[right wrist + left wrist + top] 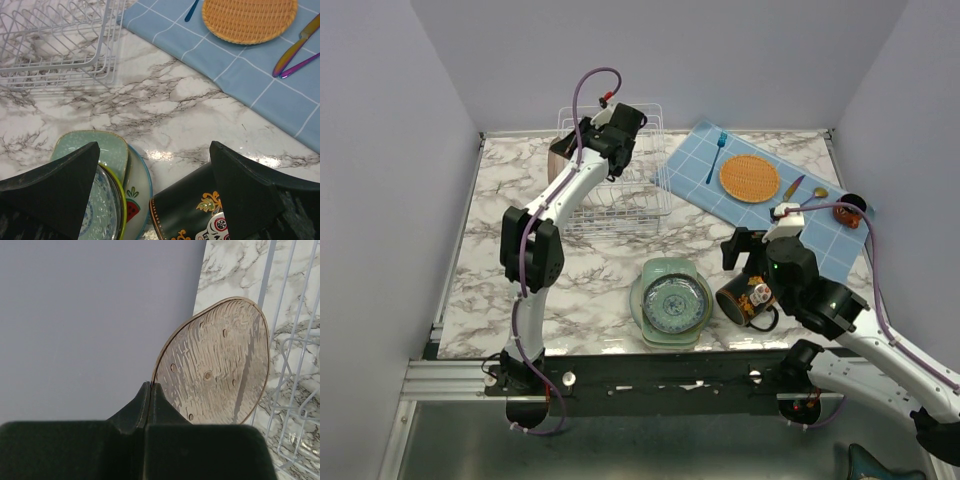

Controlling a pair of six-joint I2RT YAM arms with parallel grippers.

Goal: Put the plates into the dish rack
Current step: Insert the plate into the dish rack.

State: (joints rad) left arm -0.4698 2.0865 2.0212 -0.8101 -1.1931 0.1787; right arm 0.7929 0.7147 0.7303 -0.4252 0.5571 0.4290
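Across the marble table (590,290), the largest item is the white wire dish rack (630,205), standing at the far side left of centre. Its prongs show no seated plate in the right wrist view. A blue checked cloth (695,170) lies far right, carrying an orange woven mat (749,177) and cutlery. Near centre sits the stack of plates (670,302): a mint-green plate (658,270), a teal-patterned plate (672,300), a yellow plate (121,200) and a watermelon plate (137,200), none loaded. The brownish plate (215,365) stands on edge at the rack's left end, just beside the wires. Whether it sits between prongs cannot be determined. The left gripper (151,390) is clenched, and the plate's rim appears to run into the seam of its fingers. The right gripper (154,147) hangs fully released above the stack and the black mug (745,300), grasping nothing. Assessment: the first plate is at the point of placement, with four outstanding. No brand or legible writing is found. The mug bears only a skull motif and gold ornament.
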